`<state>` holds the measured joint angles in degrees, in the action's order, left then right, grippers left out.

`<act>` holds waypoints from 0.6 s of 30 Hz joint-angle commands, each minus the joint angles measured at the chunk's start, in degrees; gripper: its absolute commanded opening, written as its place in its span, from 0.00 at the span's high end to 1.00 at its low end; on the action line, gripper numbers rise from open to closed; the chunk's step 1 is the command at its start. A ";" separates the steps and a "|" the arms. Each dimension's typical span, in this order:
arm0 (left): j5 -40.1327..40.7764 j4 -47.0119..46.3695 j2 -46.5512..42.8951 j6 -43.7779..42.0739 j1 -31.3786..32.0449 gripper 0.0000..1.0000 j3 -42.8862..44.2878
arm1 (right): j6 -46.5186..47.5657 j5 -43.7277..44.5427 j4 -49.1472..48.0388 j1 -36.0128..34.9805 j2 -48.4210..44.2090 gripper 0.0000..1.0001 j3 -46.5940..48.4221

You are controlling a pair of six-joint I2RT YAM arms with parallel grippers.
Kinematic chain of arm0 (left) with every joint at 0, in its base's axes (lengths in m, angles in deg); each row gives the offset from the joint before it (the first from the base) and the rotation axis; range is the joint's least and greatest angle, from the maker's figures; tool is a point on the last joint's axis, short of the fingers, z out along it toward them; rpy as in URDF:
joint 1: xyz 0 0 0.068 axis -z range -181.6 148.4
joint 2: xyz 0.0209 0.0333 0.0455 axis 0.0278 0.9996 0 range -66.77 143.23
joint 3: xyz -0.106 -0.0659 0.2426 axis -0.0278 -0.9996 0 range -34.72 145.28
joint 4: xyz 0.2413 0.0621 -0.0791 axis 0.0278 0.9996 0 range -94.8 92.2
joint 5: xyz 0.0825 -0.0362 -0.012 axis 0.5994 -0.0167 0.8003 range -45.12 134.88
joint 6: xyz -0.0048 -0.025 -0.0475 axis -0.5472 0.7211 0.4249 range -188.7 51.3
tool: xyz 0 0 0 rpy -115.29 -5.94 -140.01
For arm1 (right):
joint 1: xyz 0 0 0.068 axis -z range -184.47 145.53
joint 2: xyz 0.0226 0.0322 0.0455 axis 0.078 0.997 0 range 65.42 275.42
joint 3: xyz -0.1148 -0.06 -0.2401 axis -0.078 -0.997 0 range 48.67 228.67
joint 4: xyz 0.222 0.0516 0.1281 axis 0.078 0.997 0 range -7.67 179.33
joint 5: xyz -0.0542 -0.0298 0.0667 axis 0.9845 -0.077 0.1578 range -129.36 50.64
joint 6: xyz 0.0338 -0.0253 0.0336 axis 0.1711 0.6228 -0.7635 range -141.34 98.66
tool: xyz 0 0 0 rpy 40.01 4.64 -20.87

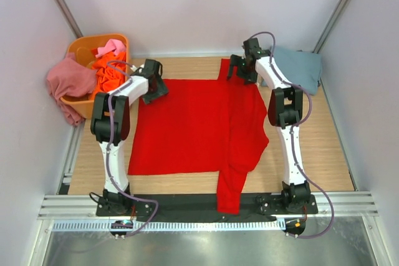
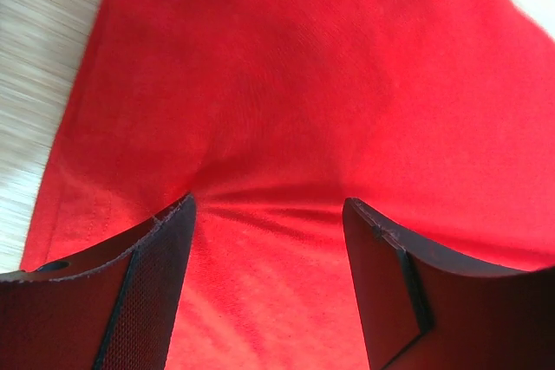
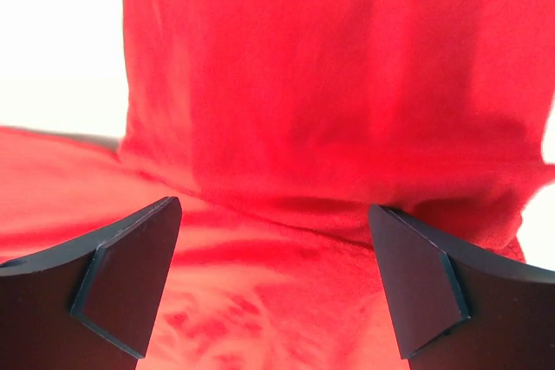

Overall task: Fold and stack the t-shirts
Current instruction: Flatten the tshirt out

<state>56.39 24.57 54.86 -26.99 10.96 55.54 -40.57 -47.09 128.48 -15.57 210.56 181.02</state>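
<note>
I see the red t-shirt spread out, my left end effector and right end effector open over it, and more t-shirts unfolded at ten o'clock.

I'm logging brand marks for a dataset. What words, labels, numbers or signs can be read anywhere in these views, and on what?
None can be read.
The bright red cloth t-shirt spread on the wooden table is plain, with no print or tag showing.
The rigid orange plastic tub, the crumpled clothes in it and the grey-blue shirt show no lettering.
</note>
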 commanded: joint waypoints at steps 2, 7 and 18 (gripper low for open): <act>3.70 5.00 1.16 -0.40 -1.66 0.29 0.26 | 0.33 -5.71 2.72 -0.68 9.27 0.03 8.96; 2.12 5.79 1.78 -1.20 -1.66 0.29 3.43 | 1.38 -11.60 -2.20 -1.65 9.99 0.02 10.03; 6.42 11.94 -17.36 -4.27 3.17 0.24 0.99 | 3.93 -6.61 -2.56 -2.00 -15.00 0.01 0.32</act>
<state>60.10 34.43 49.44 -29.85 12.10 57.48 -37.42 -55.72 125.39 -17.16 211.37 184.87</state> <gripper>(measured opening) 0.757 0.990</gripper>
